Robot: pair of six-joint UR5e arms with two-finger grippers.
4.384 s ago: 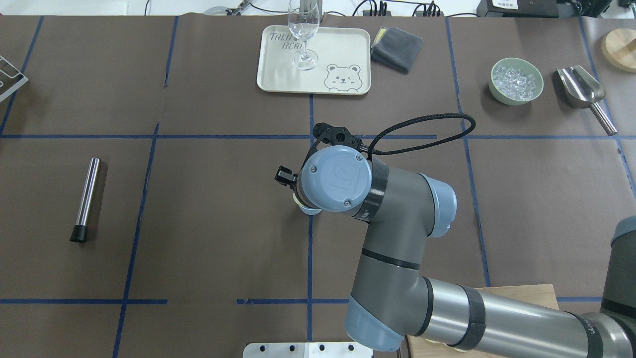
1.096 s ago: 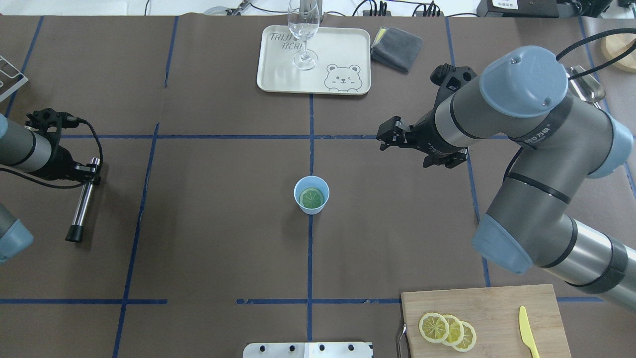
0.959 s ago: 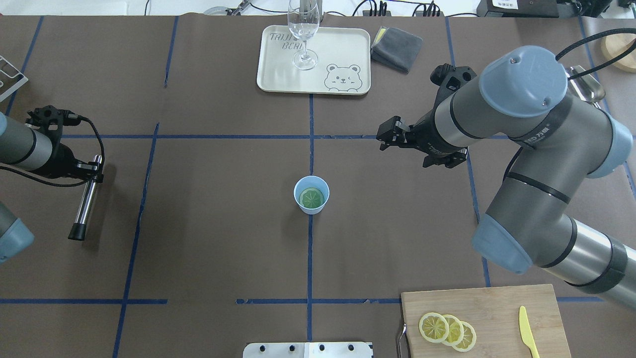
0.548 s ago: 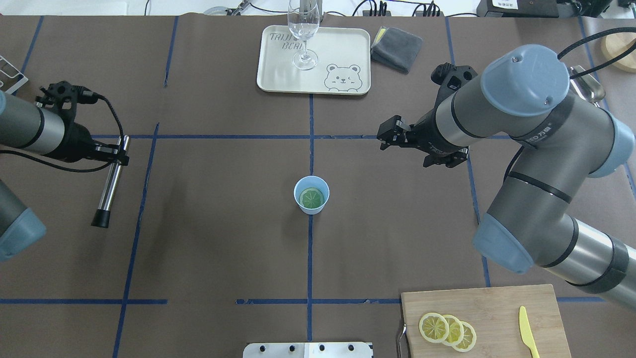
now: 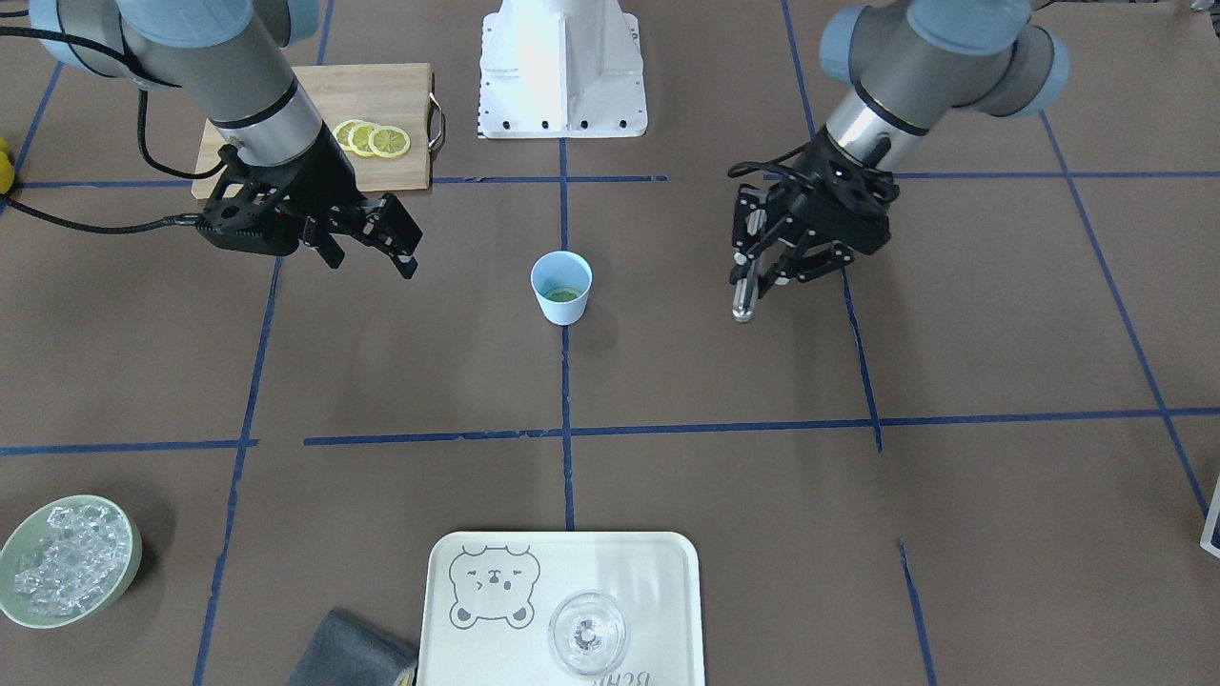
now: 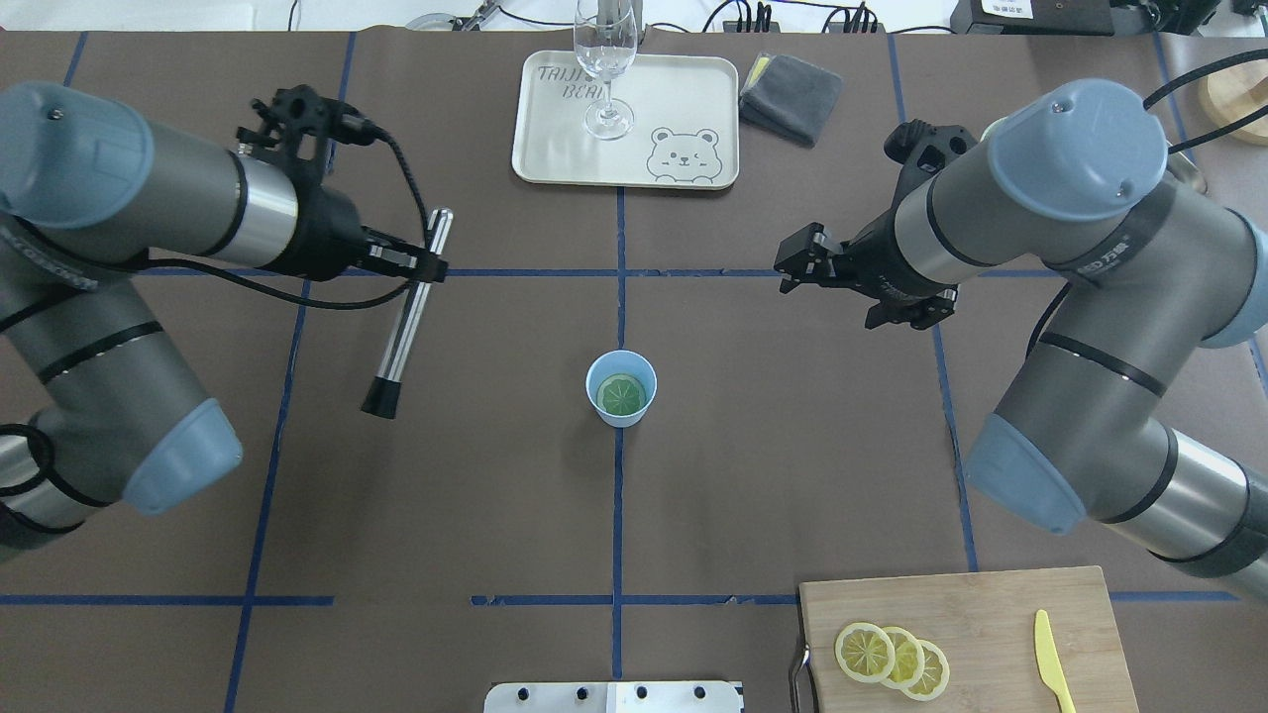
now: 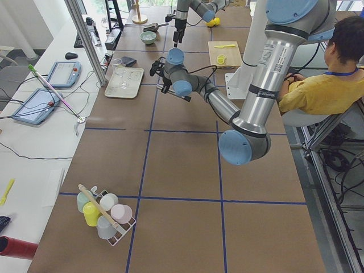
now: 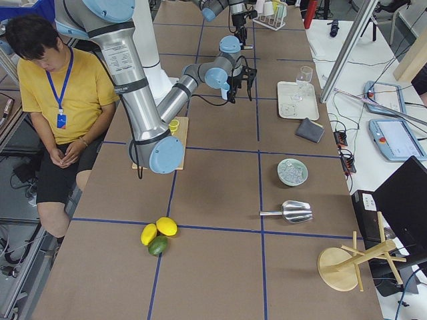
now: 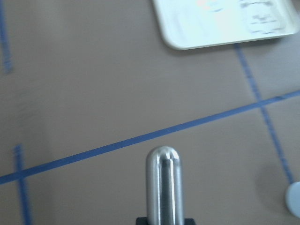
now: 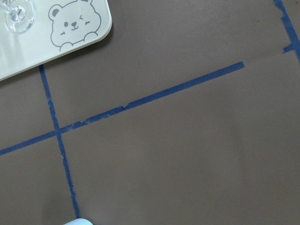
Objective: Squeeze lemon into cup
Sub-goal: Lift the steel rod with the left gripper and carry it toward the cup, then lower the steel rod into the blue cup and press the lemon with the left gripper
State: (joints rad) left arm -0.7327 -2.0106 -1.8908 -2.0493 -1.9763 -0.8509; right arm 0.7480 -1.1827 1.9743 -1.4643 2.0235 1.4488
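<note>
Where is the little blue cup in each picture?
Front-facing: cup at centre, on the blue tape line.
Overhead: cup at centre, on the same line.
Exterior left: cannot tell.
Exterior right: cannot tell.
Left wrist: cup sliver at lower right edge.
Right wrist: cup sliver at bottom edge.
Landmark: bear tray, across the cup from the robot.

Bear tray [image 6: 684, 94] at far bench [image 6: 446, 515] edge, glass [image 6: 605, 54] upright on it, grey cloth [image 6: 791, 96] just beside. Bowl [image 5: 136, 553] of ice [image 5: 67, 562] well apart. Wooden board [image 6: 991, 604]: three overlapping slices [image 6: 892, 656], yellow knife [image 6: 1052, 662] near. Steel rod [image 6: 408, 312], black-tipped, tilted above bench.
</note>
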